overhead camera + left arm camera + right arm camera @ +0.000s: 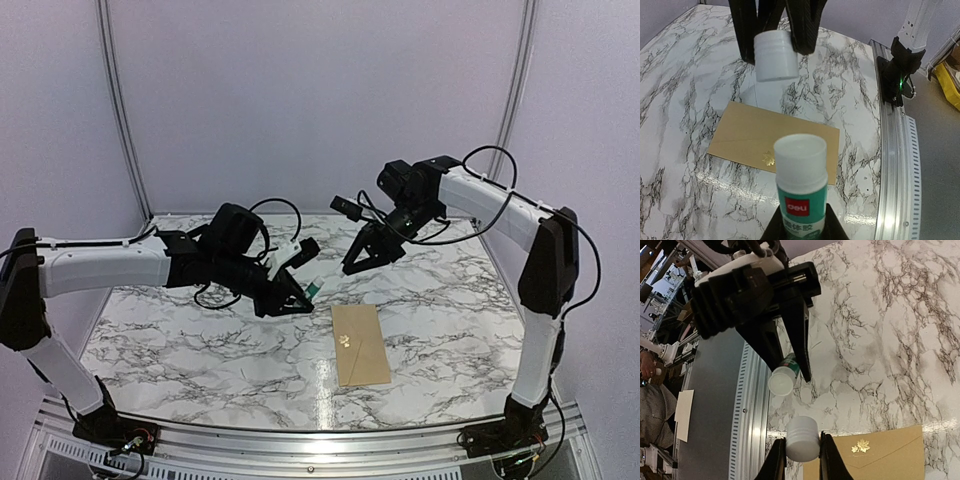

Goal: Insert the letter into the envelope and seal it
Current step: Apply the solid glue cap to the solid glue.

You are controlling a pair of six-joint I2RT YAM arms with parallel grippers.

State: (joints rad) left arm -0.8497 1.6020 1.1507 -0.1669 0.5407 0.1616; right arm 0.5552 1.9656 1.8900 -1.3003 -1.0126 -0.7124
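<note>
The tan envelope point(360, 345) lies flat on the marble table, flap side up, with a gold leaf sticker point(769, 159) on it; it also shows in the right wrist view point(880, 455). The letter is out of view. My left gripper point(801, 227) is shut on a green-and-white glue stick point(801, 185), uncapped, held above the table. My right gripper point(802, 457) is shut on the stick's white cap point(802, 439). The cap point(774, 55) hangs a short way from the stick's open end point(781, 384), not touching it. Both grippers point(305, 295) point(358, 262) hover above the table behind the envelope.
An aluminium rail point(895, 165) runs along the table's near edge, with the right arm's base point(900, 65) bolted on it. White curtain walls point(320, 100) close off the back and sides. A person point(650, 405) sits off the table beyond the rail.
</note>
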